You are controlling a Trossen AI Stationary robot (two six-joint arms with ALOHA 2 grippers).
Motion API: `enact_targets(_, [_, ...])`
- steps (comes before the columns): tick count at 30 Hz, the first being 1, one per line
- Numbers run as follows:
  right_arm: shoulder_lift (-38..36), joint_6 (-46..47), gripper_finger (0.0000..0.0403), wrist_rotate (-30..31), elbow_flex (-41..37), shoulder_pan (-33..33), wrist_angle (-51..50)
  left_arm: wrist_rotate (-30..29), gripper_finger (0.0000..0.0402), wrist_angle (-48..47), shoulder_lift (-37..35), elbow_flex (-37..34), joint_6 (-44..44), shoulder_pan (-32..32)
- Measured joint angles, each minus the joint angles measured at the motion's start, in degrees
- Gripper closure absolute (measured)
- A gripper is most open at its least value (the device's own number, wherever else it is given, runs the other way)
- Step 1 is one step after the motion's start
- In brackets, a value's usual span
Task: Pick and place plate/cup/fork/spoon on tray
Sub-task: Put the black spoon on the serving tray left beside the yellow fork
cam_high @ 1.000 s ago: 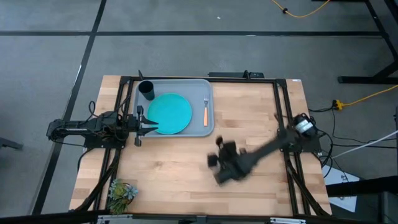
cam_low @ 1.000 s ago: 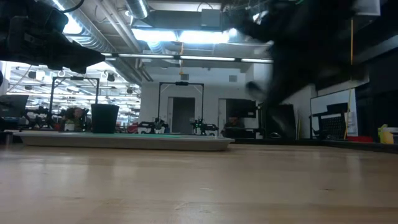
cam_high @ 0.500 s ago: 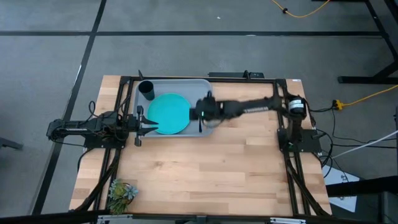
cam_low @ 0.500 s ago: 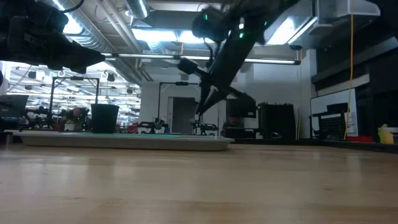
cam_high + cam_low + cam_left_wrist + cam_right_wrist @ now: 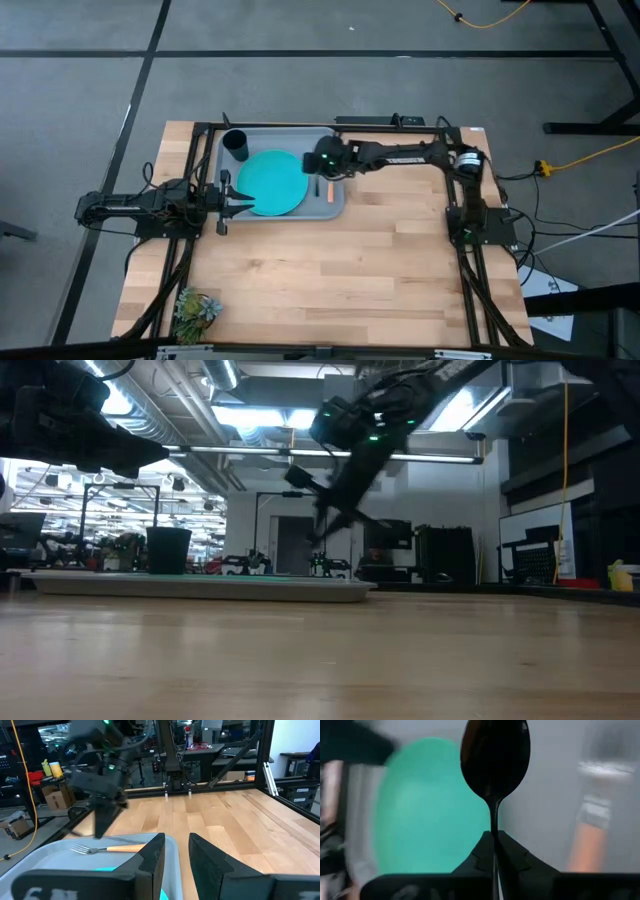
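The grey-blue tray point(image 5: 335, 205) lies at the table's far left. The teal plate point(image 5: 270, 182) and the dark cup point(image 5: 236, 145) rest on it. The orange-handled fork point(image 5: 107, 849) lies flat near the tray's right rim. My right gripper point(image 5: 322, 160) hangs above the tray between plate and fork, shut on the dark spoon point(image 5: 495, 755). My left gripper point(image 5: 238, 198) is open and empty at the tray's left rim, beside the plate. My right gripper pinches the spoon's thin handle point(image 5: 494, 836) between its two fingers. The spoon runs across the fingers, and its oval bowl point(image 5: 495, 755) sticks out toward the table's far side. The gripper slants down from the table's right. The spoon is lifted clear above the tray and plate point(image 5: 435, 805).
A small green plant point(image 5: 195, 310) sits at the near left corner. Bare wooden tabletop point(image 5: 340, 270) lies near and right of the tray. Black frame rails point(image 5: 460, 240) run along the table's sides.
My right gripper has swung from the table's near middle toward the far left, carrying the spoon, and now hangs over the tray's right part above the fork. The plate, cup and fork have stayed in place.
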Motion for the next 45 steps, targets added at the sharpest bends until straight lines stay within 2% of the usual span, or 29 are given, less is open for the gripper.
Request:
enact_targets(4, [5.65,-7.16,0.0396,-0.85,11.81,0.34,-2.35,0.0,0.0321,-0.02,0.01,0.0,-0.01,-0.01])
enact_targets(7, [10.1,-8.02,0.0397,-0.19,21.67,0.28,-16.17,-0.15,0.0321,-0.02,0.0,0.0,0.0,-0.01])
enact_targets(10, [13.17,-5.05,0.0396,1.15,29.37,0.17,-31.75,-0.73,0.0321,0.0,0.0,0.0,0.0,-0.01])
enact_targets(12, [14.3,-3.77,0.0396,1.32,31.49,0.08,-35.86,-0.79,0.0321,0.0,0.0,0.0,-0.02,-0.01])
enact_targets(15, [15.18,-2.42,0.0395,1.28,30.95,0.17,-35.03,-0.82,0.0321,0.0,0.0,0.0,-0.01,-0.01])
enact_targets(22, [15.41,-1.6,0.0394,-2.18,24.18,-0.64,-27.54,-0.83,0.0321,0.0,0.0,0.0,-0.02,-0.01])
enact_targets(27, [15.4,1.18,0.0394,-2.14,20.8,-1.23,-23.17,-0.83,0.0321,0.0,0.0,0.0,-0.02,-0.01])
enact_targets(45, [15.62,1.12,0.0392,0.07,20.68,-1.12,-25.47,-0.83,0.0321,0.0,0.0,0.0,0.0,-0.01])
